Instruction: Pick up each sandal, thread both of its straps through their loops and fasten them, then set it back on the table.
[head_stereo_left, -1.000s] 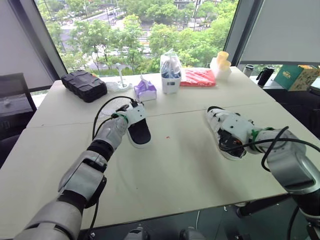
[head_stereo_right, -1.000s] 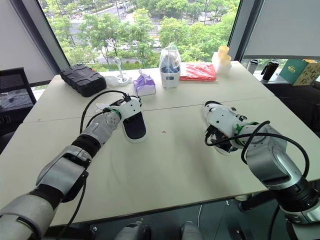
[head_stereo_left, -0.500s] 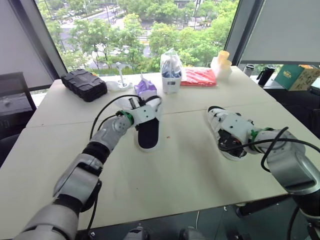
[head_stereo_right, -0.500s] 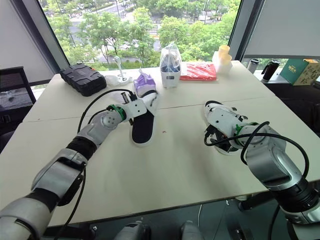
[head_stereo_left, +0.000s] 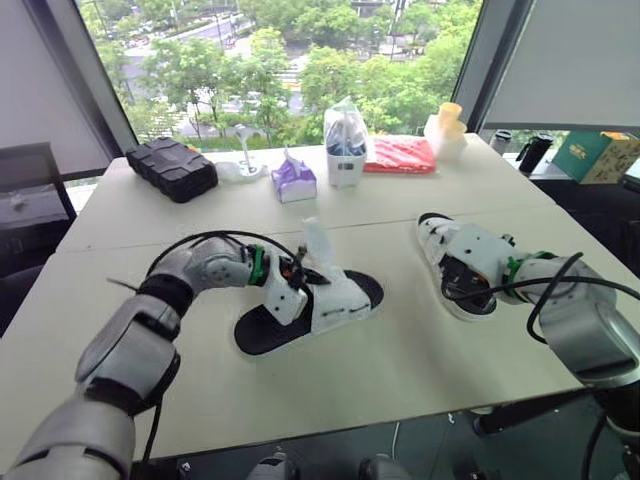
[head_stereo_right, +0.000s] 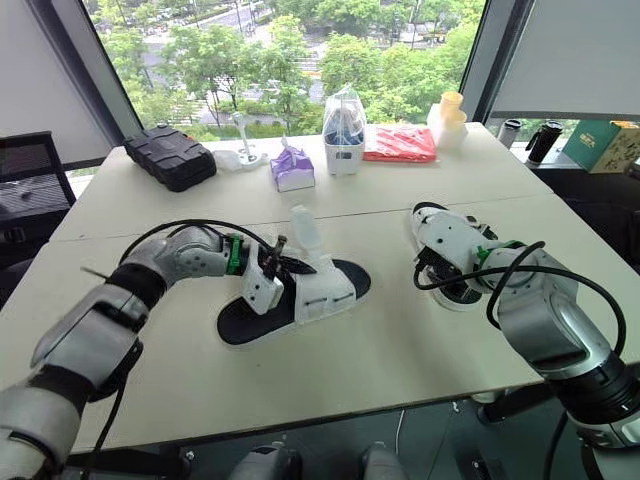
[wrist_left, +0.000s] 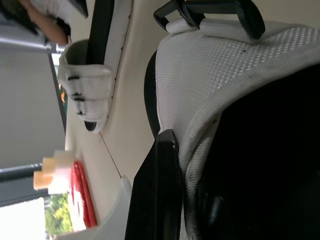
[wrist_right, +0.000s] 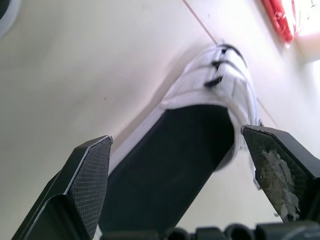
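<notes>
My left gripper (head_stereo_left: 295, 285) is in the middle of the frame in my eye views. It is pinching the white top part of the middle sandal (head_stereo_left: 335, 303). In my left wrist view one black finger (wrist_left: 159, 195) is pressed flat against that white cloth. This sandal lies on the table (head_stereo_left: 380, 370), a little below the middle of the frame. Its black sole lies across the table from side to side. One loose strap (head_stereo_left: 316, 243) sticks up from it. The black loops (wrist_left: 210, 12) sit at the edge of the white cloth, and I cannot tell if a strap goes through them.

My right gripper (wrist_right: 176, 136) is at the right of the frame in my eye views, over the other sandal (wrist_right: 165, 170). Its two fingers are spread wide, with one finger on each side of that sandal. I cannot tell if they touch it. That sandal lies flat on the table with its black inside facing up, and its white straps are at the far end.

At the top of the frame, along the far side of the table, there is a black case (head_stereo_left: 171, 169), a purple tissue pack (head_stereo_left: 293, 178), a clear bag (head_stereo_left: 343, 148) and a red packet (head_stereo_left: 399, 154).
</notes>
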